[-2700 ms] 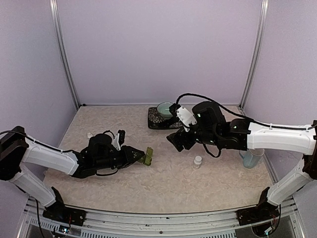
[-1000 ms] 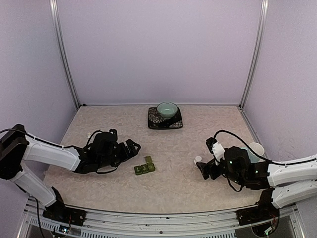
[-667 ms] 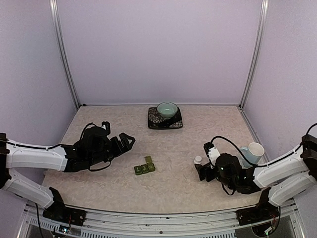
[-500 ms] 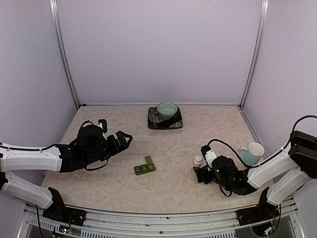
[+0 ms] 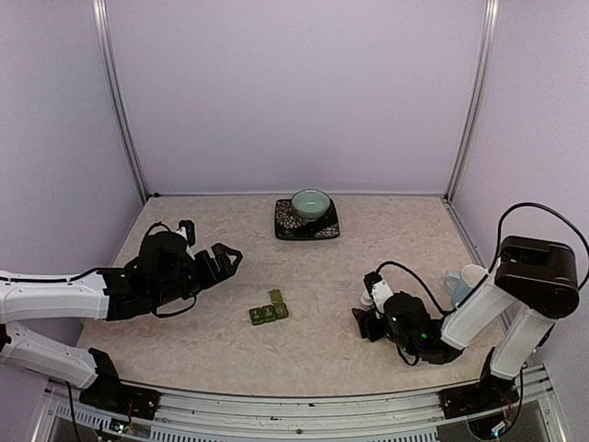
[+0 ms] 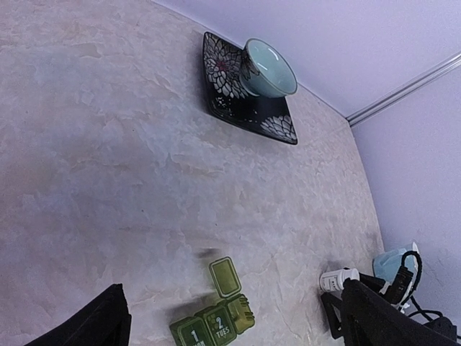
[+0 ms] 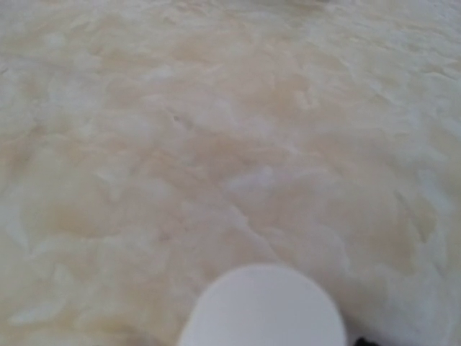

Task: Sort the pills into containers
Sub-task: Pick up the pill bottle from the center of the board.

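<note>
The containers (image 5: pixel 268 310), a dark green strip of three, lie on the table with one end lid flipped open (image 6: pixel 225 277). My left gripper (image 5: pixel 225 257) hangs open to their left and holds nothing; in its wrist view the containers (image 6: pixel 214 324) sit between its dark fingers (image 6: pixel 108 321). A small white pill bottle (image 5: pixel 368 296) stands upright at the right. My right gripper (image 5: pixel 365 318) sits low against its near side. In the right wrist view only the bottle's blurred white cap (image 7: pixel 263 308) shows, and the fingers are out of frame. No loose pills are in view.
A teal bowl (image 5: pixel 311 202) sits on a dark patterned plate (image 5: pixel 306 227) at the back middle. A pale blue mug (image 5: pixel 465 280) stands near the right wall, just behind my right arm. Purple walls enclose the table.
My left gripper let go of the containers, which now lie on the table, and pulled back left. My right arm came down from near the bowl to the pill bottle.
</note>
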You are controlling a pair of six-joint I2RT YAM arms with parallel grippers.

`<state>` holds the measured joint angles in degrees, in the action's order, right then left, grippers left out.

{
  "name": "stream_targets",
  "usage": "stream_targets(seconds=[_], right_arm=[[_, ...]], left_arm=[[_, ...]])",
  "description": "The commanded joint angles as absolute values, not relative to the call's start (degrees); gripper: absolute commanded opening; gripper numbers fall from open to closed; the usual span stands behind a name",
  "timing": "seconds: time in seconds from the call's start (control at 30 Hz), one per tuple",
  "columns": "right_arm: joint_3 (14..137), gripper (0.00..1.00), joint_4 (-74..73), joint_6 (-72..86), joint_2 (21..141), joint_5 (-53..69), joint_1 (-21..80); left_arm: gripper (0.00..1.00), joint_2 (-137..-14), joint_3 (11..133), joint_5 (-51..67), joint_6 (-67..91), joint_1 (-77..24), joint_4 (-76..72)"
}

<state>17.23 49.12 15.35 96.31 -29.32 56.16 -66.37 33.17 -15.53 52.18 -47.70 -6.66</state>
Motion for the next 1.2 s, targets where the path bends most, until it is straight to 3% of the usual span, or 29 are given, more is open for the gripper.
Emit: stream_targets(seconds=[0.0,0.3,0.43,0.87,1.17], right_arm=[[17.98,0.69,53.92,15.5,98.35,-29.26,55.14],[17.49,0.34,57.79,12.3,98.62,-25.05,54.77],[17.43,0.28,55.89,10.05,94.51,-20.18,54.96],[23.18,0.3,38.9,4.29,78.08,3.91,61.92],[26.74,0.32,31.78,3.31,74.76,8.79,64.27]], left_arm=[[0.99,-65.33,33.2,-16.44,51.06,-47.56,-5.72],[0.99,-64.47,35.4,-16.2,48.37,-47.64,-4.38],[0.99,-63.19,36.43,-14.85,45.53,-47.93,-3.51],[0.99,-67.54,47.15,-4.39,28.07,-59.57,-0.36],[0.96,-77.19,56.29,-1.21,22.14,-66.49,6.14]])
